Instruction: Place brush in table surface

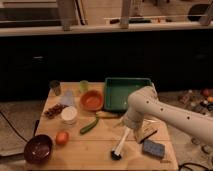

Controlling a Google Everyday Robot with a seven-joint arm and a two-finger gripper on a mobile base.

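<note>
End effector (127, 126) by straight pale brush (120, 144)

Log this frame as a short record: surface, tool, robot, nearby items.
surface: table, light wooden planks
tool: brush, slanted, black head near the table's front edge, white handle pointing up toward the arm
robot: gripper at the arm's end, at the top of the brush handle
nearby: sponge right of the brush; cucumber left of it; green tray behind

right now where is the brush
Camera view: the brush is at the front of the table surface, left of the blue-grey sponge, with the gripper at its handle top.
</note>
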